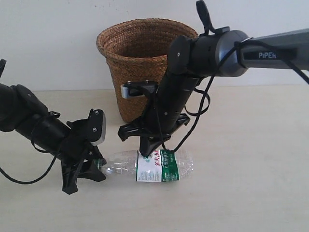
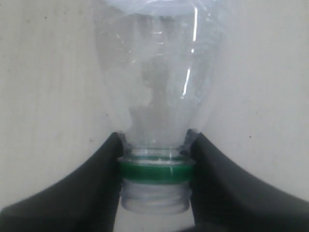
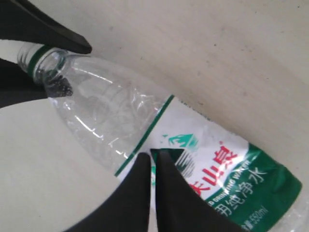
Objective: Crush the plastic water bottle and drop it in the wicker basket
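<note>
The plastic water bottle [image 1: 149, 166] lies on its side on the table, in front of the wicker basket [image 1: 130, 63]. Its mouth points left and its green-and-white label sits at mid-body. No cap shows on it, only bare threads and a green ring [image 2: 155, 170]. My left gripper [image 1: 96, 166] is shut on the neck, with its jaws on either side of the ring [image 2: 155, 135]. My right gripper [image 1: 147, 152] comes down from above. Its fingers are closed together, tips touching the label's edge [image 3: 153, 153]. The clear body [image 3: 106, 111] still looks rounded.
The basket stands upright behind the bottle, close to the pale wall, and the right arm [image 1: 217, 50] crosses in front of its rim. The left arm's black fingers [image 3: 58, 36] show in the right wrist view. Pale tabletop [image 1: 251, 159] extends to the right.
</note>
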Tool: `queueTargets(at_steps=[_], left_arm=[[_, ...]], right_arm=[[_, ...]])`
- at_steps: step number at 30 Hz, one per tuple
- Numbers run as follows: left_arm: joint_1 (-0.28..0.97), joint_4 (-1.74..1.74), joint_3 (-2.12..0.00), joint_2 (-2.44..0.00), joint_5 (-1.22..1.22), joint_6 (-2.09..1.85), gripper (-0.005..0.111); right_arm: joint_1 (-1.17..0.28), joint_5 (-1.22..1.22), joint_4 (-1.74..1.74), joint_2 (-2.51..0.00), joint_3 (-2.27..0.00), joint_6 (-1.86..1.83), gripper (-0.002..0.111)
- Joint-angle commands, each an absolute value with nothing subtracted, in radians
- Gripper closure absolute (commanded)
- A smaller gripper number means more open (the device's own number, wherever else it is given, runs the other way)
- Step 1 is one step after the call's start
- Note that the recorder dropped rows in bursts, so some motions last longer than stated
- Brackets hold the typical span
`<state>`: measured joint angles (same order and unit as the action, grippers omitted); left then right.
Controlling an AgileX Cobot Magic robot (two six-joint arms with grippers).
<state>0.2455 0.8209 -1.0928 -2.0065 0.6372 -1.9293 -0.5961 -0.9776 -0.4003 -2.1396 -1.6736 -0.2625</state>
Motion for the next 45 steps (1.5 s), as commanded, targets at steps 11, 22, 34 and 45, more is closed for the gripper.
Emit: queueTargets(at_steps=[11,22,34,45], left_arm=[[0.252,0.829,-1.094,-1.995,0.636,-1.926,0.103],[0.252,0.829,-1.094,-1.995,0.634,-1.926,0.103],[0.25,0.827,-1.094,-1.995,0.636,-1.926,0.103],[0.251,0.827,-1.094,-1.995,0.633,-1.923,0.103]], right_arm=[[-0.631,-0.927,-0.376,-2.32,-1.677,-0.273,0.108],[-0.627,-0.969,-0.364,-2.426,-1.677,-0.238,0.108],[-0.602,-0.945,-0.461,-2.242,-1.677,-0.266,0.108],[-0.493,-0.951,-0.491,-1.952,-1.675,-0.311,0.108]])
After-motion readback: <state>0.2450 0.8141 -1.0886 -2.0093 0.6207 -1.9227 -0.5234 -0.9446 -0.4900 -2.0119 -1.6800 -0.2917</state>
